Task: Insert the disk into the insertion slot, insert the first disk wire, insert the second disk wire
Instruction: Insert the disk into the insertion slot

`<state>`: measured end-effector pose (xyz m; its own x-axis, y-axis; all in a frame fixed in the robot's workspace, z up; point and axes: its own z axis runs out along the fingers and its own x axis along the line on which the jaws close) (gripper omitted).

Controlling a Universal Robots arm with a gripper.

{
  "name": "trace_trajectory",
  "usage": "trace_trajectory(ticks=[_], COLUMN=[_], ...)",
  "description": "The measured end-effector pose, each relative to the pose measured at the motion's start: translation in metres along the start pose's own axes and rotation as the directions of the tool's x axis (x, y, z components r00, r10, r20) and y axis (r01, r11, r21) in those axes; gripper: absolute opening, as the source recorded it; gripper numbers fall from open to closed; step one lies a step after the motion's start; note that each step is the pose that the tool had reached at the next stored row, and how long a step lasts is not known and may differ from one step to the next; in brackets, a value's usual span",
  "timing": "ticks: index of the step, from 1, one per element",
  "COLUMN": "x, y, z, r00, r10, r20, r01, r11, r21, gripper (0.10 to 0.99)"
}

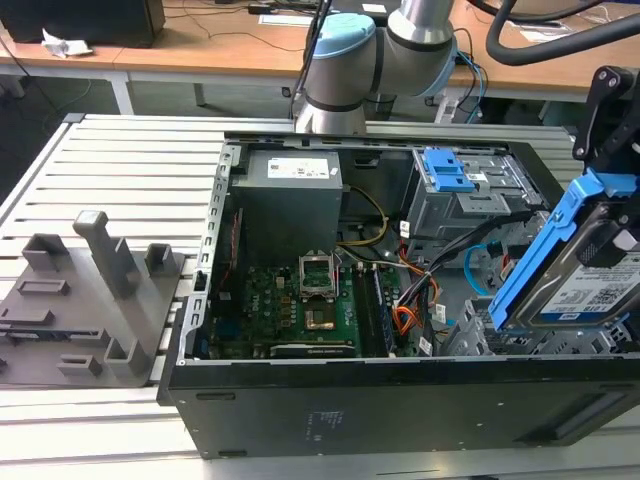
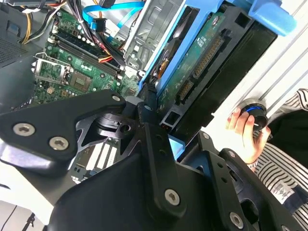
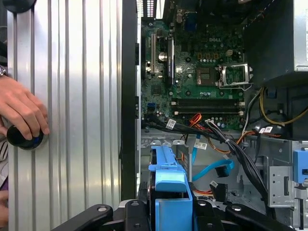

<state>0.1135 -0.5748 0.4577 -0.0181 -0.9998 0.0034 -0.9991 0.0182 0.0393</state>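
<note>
The disk, a silver drive in a bright blue carrier, hangs tilted over the case's near corner at the exterior view's right. My gripper is shut on its carrier. The second wrist view shows the disk's green circuit-board underside just beyond my black fingers. In the first wrist view the blue carrier juts out ahead of me. The disk's lower end is at the insertion slot, a grey perforated cage. The second disk wire, a light-blue flat cable, loops loose beside the cage. Which cable is the first disk wire I cannot tell.
A person's hand rests on a round black knob on the ribbed table beside the case. Inside the case are the motherboard, power supply and a larger bay with blue latches. Grey fixture blocks stand at the exterior view's left.
</note>
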Motion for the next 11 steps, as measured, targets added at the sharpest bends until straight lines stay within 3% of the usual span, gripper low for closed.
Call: trace_trajectory(ticks=[11], x=[-0.0001], y=[-0.0003], z=[0.0084], r00=[1.0], r10=[0.0], r20=[0.0001], r01=[0.0], r11=[1.0], r21=[0.0], gripper=[0.365])
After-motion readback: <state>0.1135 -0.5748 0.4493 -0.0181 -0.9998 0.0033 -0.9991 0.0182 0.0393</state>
